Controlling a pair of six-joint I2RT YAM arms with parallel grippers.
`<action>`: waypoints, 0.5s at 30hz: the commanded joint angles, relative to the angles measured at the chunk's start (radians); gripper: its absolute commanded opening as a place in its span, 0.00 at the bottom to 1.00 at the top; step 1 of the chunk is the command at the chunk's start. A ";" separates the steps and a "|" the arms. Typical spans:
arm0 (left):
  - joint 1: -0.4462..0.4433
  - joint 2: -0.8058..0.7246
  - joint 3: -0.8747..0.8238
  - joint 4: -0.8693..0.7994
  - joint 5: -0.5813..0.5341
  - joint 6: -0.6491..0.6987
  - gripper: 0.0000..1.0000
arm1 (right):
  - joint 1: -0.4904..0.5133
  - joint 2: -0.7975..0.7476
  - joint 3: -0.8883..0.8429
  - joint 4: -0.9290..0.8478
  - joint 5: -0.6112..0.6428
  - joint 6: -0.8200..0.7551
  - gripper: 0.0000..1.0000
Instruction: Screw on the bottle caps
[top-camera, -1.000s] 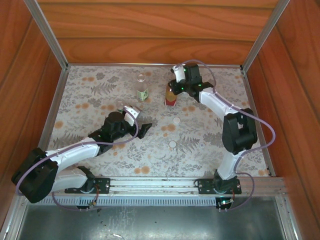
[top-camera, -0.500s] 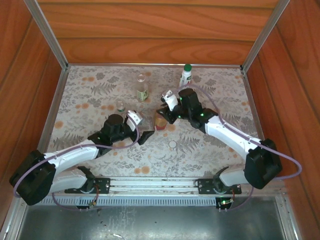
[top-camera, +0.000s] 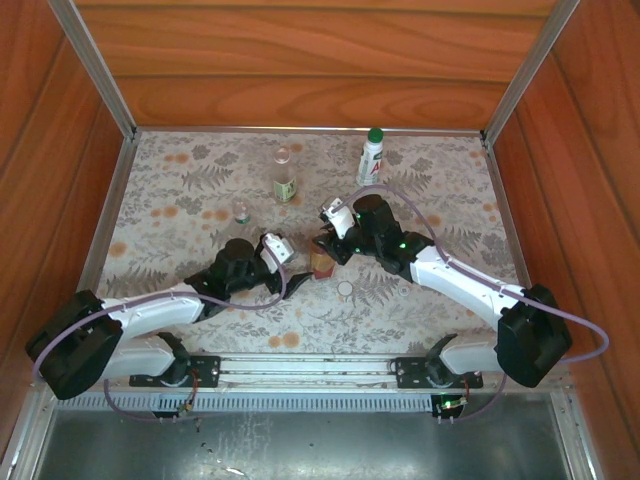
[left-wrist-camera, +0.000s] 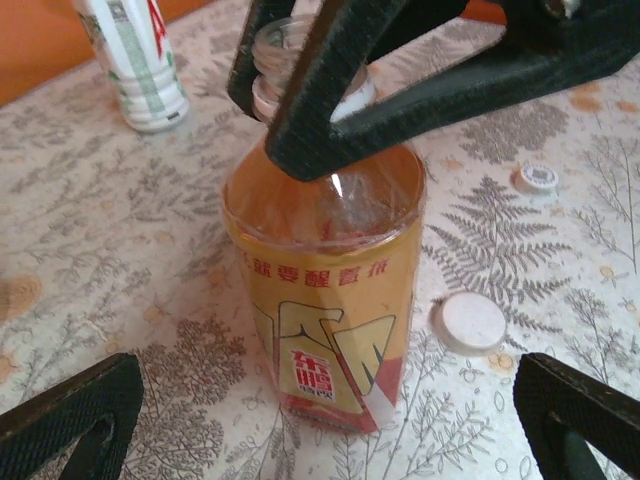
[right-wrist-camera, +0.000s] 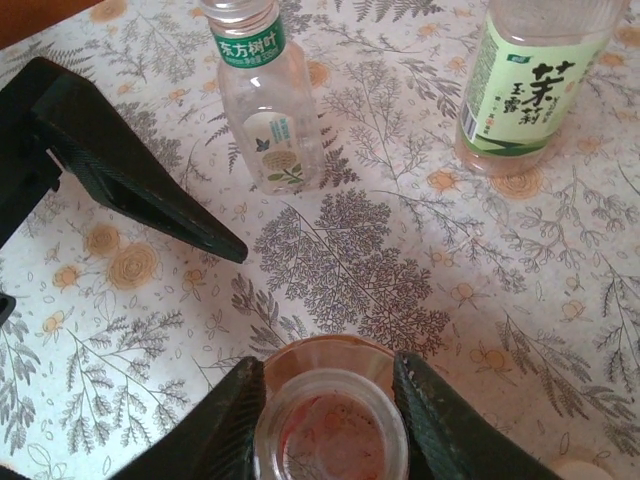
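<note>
Where the flowered bench (top-camera: 450, 190) spreads between the wooden walls, we see the left arm (top-camera: 150, 310) and the right arm (top-camera: 460, 285) both reaching toward its middle. Our left claw (left-wrist-camera: 325, 430) stands wide, one finger on each side of the amber bottle (left-wrist-camera: 320, 300) and apart from it. Our right claw (right-wrist-camera: 328, 362) is set narrow, its fingers (right-wrist-camera: 225, 420) close on either side of that bottle's neck; whether they press it we cannot tell. The amber bottle stands upright near the middle of the bench, its mouth open, a red and yellow label around its lower half. Farther back stands the white bottle (top-camera: 371, 158), wearing the dark green cap (top-camera: 376, 134). The green-label bottle (right-wrist-camera: 535, 80) stands at the back left of the middle, and the tiny clear bottle (right-wrist-camera: 265, 110) stands nearer and to its left. Just beside the amber bottle lies one white cap (left-wrist-camera: 470, 323) flat on the bench, and a second white cap (left-wrist-camera: 537, 177) lies farther off on the same side.
</note>
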 joint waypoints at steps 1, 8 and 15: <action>-0.003 0.032 -0.042 0.163 -0.012 -0.031 1.00 | 0.009 -0.016 -0.010 0.001 0.004 0.038 0.48; 0.021 0.152 -0.076 0.414 0.065 -0.076 1.00 | 0.009 -0.061 0.011 -0.008 -0.007 0.088 0.67; 0.024 0.287 -0.049 0.586 0.091 -0.115 1.00 | 0.009 -0.178 -0.012 0.004 0.062 0.166 0.74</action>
